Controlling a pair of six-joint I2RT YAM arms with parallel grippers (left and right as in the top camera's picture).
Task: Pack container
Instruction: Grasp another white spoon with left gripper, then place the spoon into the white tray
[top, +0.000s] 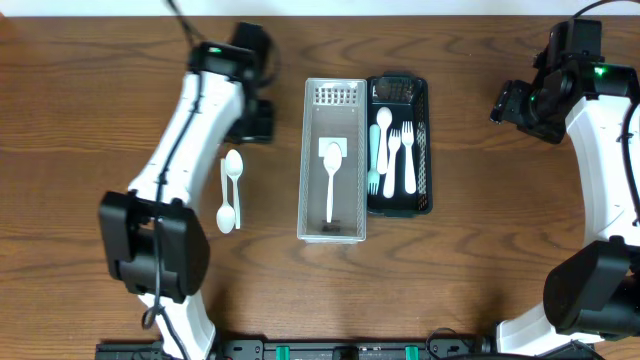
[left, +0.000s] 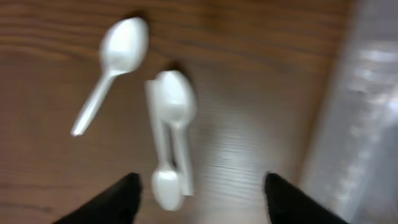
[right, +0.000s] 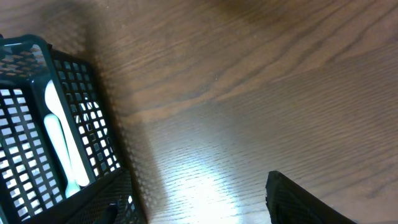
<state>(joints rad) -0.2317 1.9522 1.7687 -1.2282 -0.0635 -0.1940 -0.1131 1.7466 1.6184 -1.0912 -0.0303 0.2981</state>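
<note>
A clear plastic container (top: 333, 230) stands at the table's middle with one white spoon (top: 331, 180) in it. A black mesh basket (top: 424, 160) beside it holds white and pale green cutlery (top: 393, 150). Loose white spoons (top: 230, 190) lie on the wood left of the container. In the left wrist view they show as one separate spoon (left: 115, 62) and two or three overlapping spoons (left: 172, 134). My left gripper (left: 199, 199) is open above them, empty. My right gripper (right: 193, 199) is open and empty over bare wood right of the basket (right: 37, 143).
The clear container's wall (left: 367, 112) fills the right side of the left wrist view. The table's far edge runs along the top of the overhead view.
</note>
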